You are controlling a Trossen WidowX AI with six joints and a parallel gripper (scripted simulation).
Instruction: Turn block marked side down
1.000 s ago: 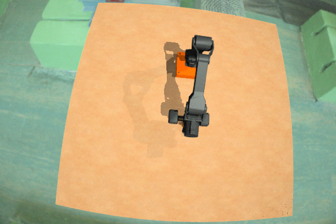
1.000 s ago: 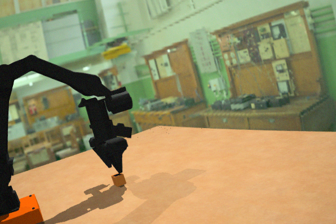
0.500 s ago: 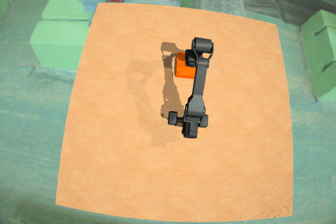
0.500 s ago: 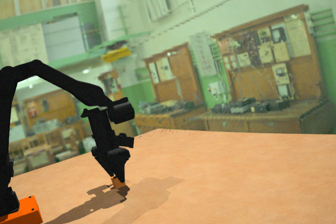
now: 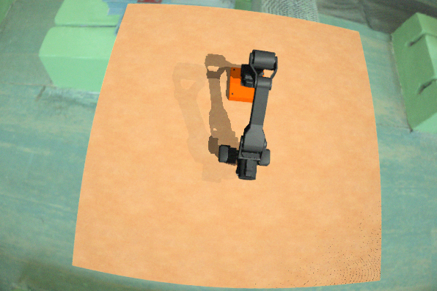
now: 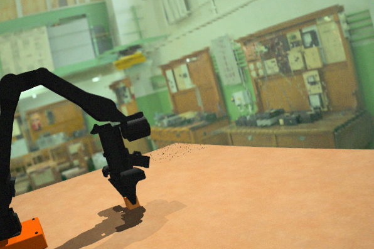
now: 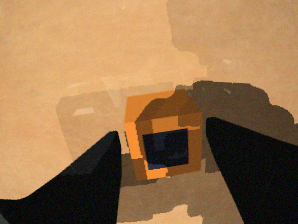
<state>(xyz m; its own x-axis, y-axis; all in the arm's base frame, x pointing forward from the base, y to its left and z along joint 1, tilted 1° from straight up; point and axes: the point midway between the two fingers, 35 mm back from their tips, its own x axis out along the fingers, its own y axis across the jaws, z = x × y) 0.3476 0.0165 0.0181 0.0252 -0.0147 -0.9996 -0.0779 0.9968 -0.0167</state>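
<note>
The small orange block (image 7: 165,125) (image 6: 132,205) stands on the table (image 6: 251,200) (image 7: 60,45) (image 5: 165,219). Its marked side, a dark square (image 7: 166,149), faces up toward the wrist camera. My gripper (image 7: 162,132) (image 6: 134,202) points down over the block with one finger on each side, partly closed. In the wrist view, narrow gaps show between both fingers and the block, so it is open and not gripping. In the top view the arm hides the block and the fingertips.
The orange base plate (image 5: 240,93) (image 6: 32,234) lies under the arm's base, far behind the gripper. The arm (image 5: 259,109) (image 6: 69,93) reaches from it over the table. Shadows of the arm fall beside it. Machines and benches stand beyond the table's edges.
</note>
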